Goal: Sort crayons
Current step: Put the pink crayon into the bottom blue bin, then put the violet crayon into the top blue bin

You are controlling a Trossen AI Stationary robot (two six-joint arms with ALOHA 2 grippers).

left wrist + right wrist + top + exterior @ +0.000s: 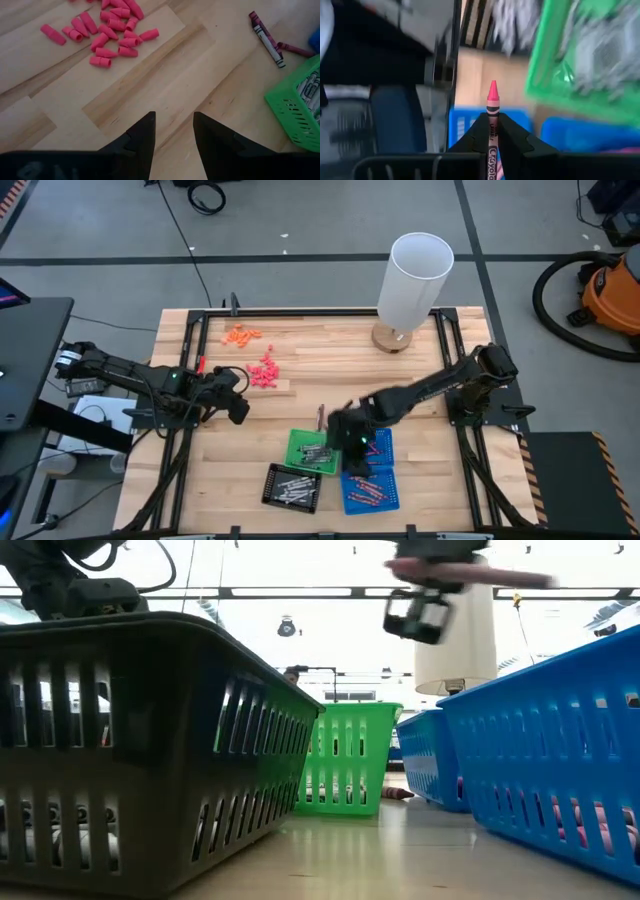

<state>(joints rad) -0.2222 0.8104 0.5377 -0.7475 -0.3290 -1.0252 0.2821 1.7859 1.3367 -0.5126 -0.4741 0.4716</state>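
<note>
Clamped between the right gripper's (pixel 492 131) fingers (pixel 475 134), a pink crayon (pixel 492 102), tip out, above the trays near the table's (pixel 420 385) front edge. Parted and empty, the left gripper (pixel 174 131), over bare wood near pink bits (pixel 112 30). Three loose crayons (pixel 267 39) lying beside the green tray (pixel 292 112).

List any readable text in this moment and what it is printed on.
"Crayola": on the wrapper of the pink crayon pinched between the right gripper fingers.
Wrappers of the loose crayons on the table and those in the green tray: print too small to read.
</note>
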